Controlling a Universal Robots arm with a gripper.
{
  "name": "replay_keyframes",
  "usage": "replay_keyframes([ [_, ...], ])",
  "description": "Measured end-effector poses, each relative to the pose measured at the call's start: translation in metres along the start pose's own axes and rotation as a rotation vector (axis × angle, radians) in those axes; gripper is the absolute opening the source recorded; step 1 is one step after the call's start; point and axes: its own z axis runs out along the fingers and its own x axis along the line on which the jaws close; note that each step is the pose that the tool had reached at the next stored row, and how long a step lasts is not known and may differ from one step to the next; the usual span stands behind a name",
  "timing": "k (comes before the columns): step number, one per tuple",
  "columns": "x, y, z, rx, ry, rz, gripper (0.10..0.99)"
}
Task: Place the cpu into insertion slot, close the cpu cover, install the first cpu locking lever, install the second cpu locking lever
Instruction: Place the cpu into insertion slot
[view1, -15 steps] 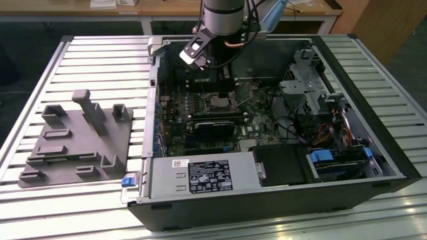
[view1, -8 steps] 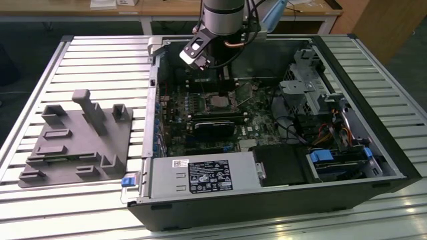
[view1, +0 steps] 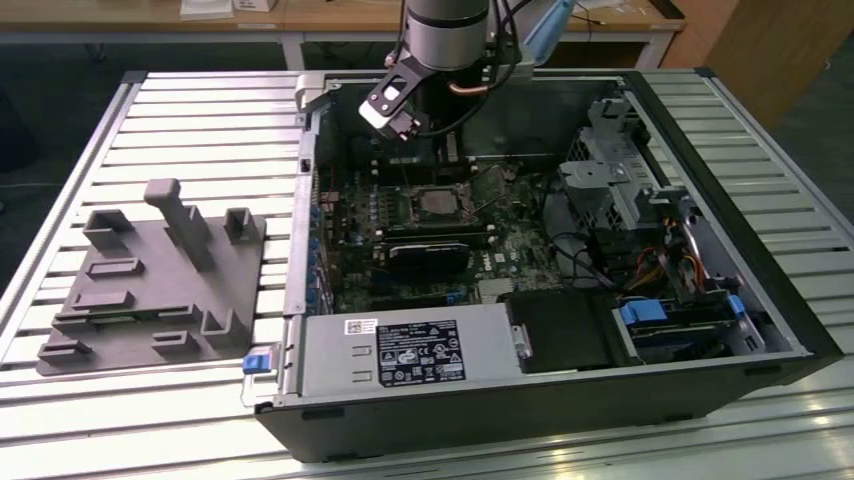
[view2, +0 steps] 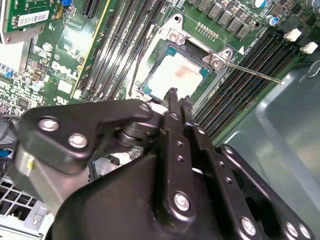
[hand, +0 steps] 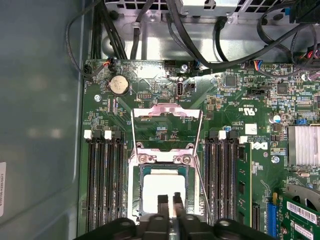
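Gripper (hand: 170, 201) hung just above the cpu (hand: 162, 182), at one edge of it. Black fingers (hand: 162, 206) drawn almost together, a mere sliver of gap between, nothing clamped. Same in the second wrist view: tips side by side over one corner of the chip.

Cpu lying flat in the insertion slot (hand: 135, 192), dull silver top upward, thin metal rim all round. Looks seated, level with the frame.

Just beyond, cpu cover (hand: 166, 112) swung open on its hinge and standing up off the board, green circuitry visible through the big square cut-out. Not yet closed. Thin wire locking lever (hand: 204, 190) unlatched, slanting alongside the socket, free end out toward the memory slots (hand: 220, 185). Long, narrow and black, those slots, flanking the socket on both sides.

Farther on, round coin battery (hand: 119, 85), then bundles of dark cables (hand: 200, 37) against the metal wall.

In the exterior view, arm (view1: 447, 30) reaching down into open computer case (view1: 534, 420), laid on its side on slatted metal table (view1: 200, 110). Power supply (view1: 400, 352) at the near end of the case. Grey moulded fixture plate (view1: 147, 290) close beside the case, at the exterior view's left. Wooden desk (view1: 334, 15) farthest back.
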Motion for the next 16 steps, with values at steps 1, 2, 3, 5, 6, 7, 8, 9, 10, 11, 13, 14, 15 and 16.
replay_keyframes([
  [1,0.0,0.0,0.0,0.0,0.0,0.0,0.18],
  [2,0.0,0.0,0.0,0.0,0.0,0.0,0.122],
  [3,0.0,0.0,0.0,0.0,-0.0001,0.0,0.106],
  [5,0.0,0.0,0.0,0.0,-0.0001,0.0,0.106],
  [6,0.0,0.0,0.0,0.0,-0.0001,0.0,0.106],
  [7,0.0,0.0,0.0,0.0,-0.0001,0.0,0.106],
  [8,0.0,0.0,0.0,0.0,-0.0002,0.0,0.106],
  [9,0.0,0.0,-0.0002,0.0,-0.0004,0.0,0.106],
  [10,0.0,0.0001,-0.0011,0.0,-0.0005,0.0,0.106],
  [11,0.0,0.0002,-0.0027,0.0,-0.0003,0.0,0.106],
  [13,0.0,0.0004,-0.0065,0.0,-0.0004,0.0,0.106],
  [14,0.0,0.0006,-0.0087,0.0,-0.0005,0.0,0.106],
  [15,0.0,0.0007,-0.011,0.0,-0.0007,0.0,0.106],
  [16,0.0,0.0009,-0.0128,0.0,-0.001,0.0,0.106],
])
